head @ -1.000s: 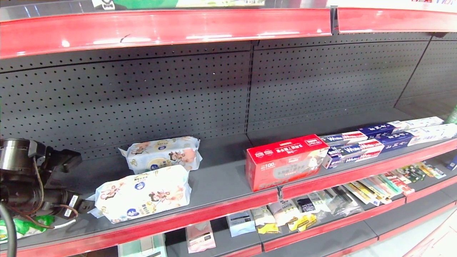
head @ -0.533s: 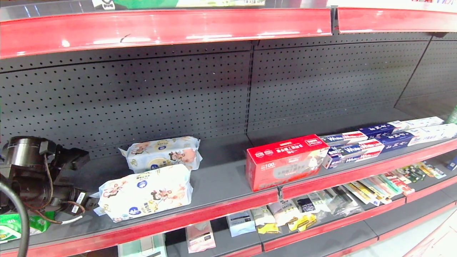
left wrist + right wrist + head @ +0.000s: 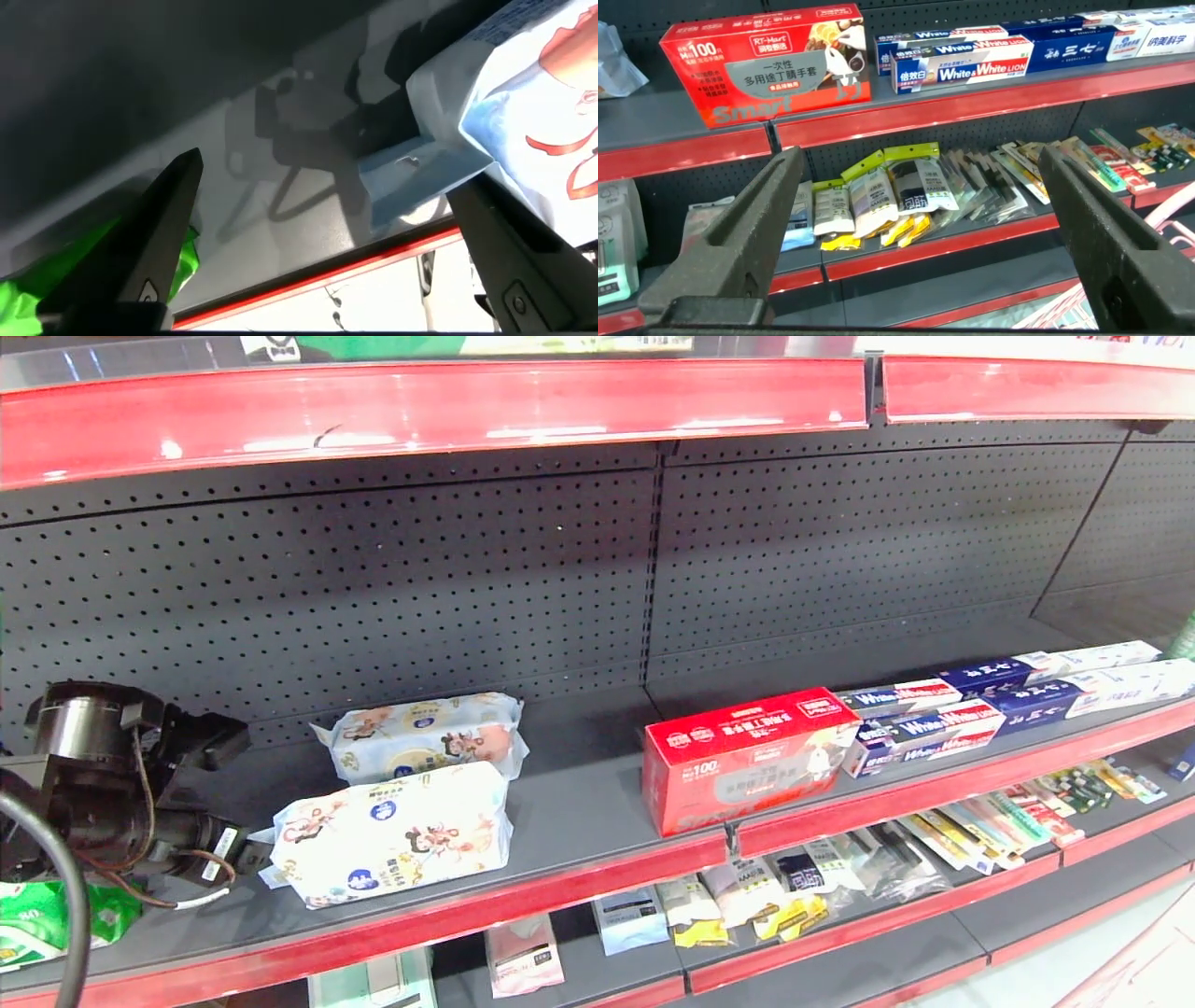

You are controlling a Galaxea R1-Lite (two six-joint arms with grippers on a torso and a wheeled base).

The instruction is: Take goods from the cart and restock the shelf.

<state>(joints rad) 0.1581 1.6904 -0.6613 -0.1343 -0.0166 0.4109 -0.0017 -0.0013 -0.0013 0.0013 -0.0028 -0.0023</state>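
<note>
Our left end effector [image 3: 325, 173] stands wide open with nothing clamped. The crimped end flap of the wipes pack [image 3: 392, 833] points into the gap between its fingers, close to one of them. The pack is a soft, pillow-shaped film pouch lying flat on the grey metal shelf [image 3: 579, 803], its long axis running away from that end effector along the red front lip. Our right end effector [image 3: 920, 159] is likewise spread wide and empty.
</note>
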